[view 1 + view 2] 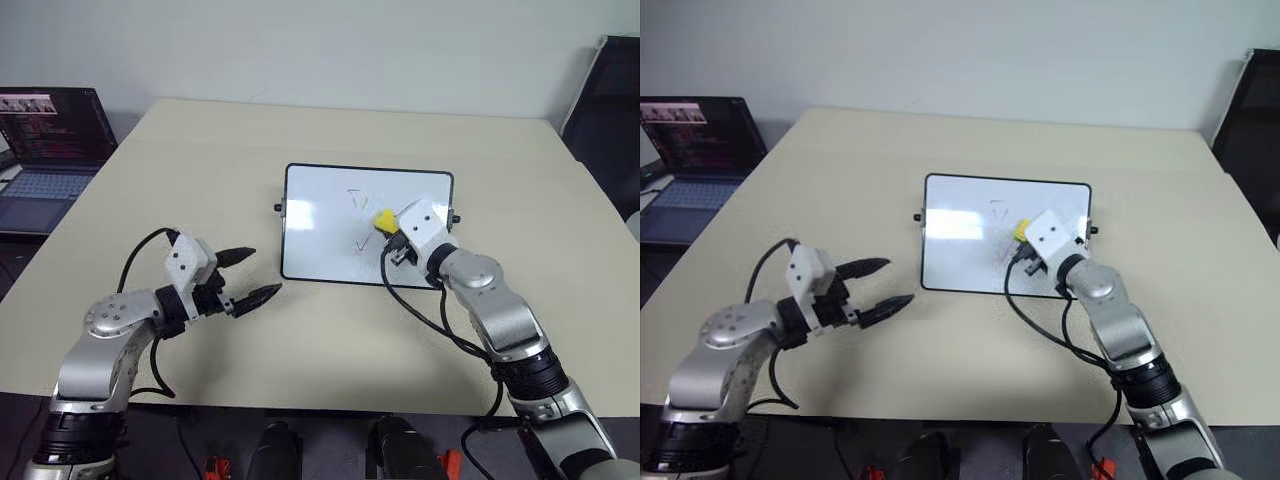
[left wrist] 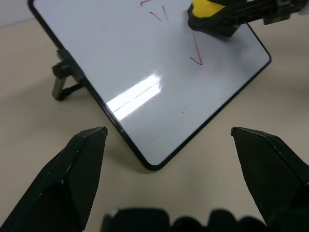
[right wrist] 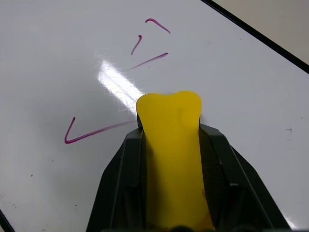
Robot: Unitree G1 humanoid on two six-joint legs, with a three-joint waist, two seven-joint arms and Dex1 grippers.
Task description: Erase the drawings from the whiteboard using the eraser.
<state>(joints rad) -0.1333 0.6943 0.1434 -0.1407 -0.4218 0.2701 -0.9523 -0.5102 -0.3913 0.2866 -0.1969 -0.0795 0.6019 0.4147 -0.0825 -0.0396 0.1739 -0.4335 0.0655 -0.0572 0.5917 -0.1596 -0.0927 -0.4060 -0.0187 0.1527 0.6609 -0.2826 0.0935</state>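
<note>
The left pincer point(image 1: 250, 276) is seen nearest the camera, at about 8 o'clock from the whiteboard point(image 1: 320, 215), with its two black fingers point(image 2: 79, 169) spread wide and nothing between them. It is held just off the board's near left corner, apart from the frame; it is judged to be kept there either to steady the board if it slides or simply to stay out of the wiping path.

The whiteboard is propped at a slant near the middle of the tabletop point(image 1: 200, 160), its long side running across the view, small black knobs point(image 1: 278, 208) showing at its short sides.

The drawings point(image 3: 104, 130) are found near the middle of the board: a check mark beside the eraser and, at about 12 o'clock from it, a few short strokes point(image 3: 149, 41). They are seen unwiped, so the erasing is judged to be barely begun.

The eraser point(image 3: 171, 159) is clamped lengthwise in the right pincer point(image 1: 395, 232), the jaws closed tight on its yellow sides, its free end projecting beyond the fingertips. It is held over the board's right-centre, at or just above the surface beside the check mark's long stroke; whether the felt is already touching cannot be told. The lengthwise grip is judged to leave the felt face free to be dragged across the marks.

A laptop point(image 1: 50, 150) is seen open at 9 o'clock, well apart from the board.
</note>
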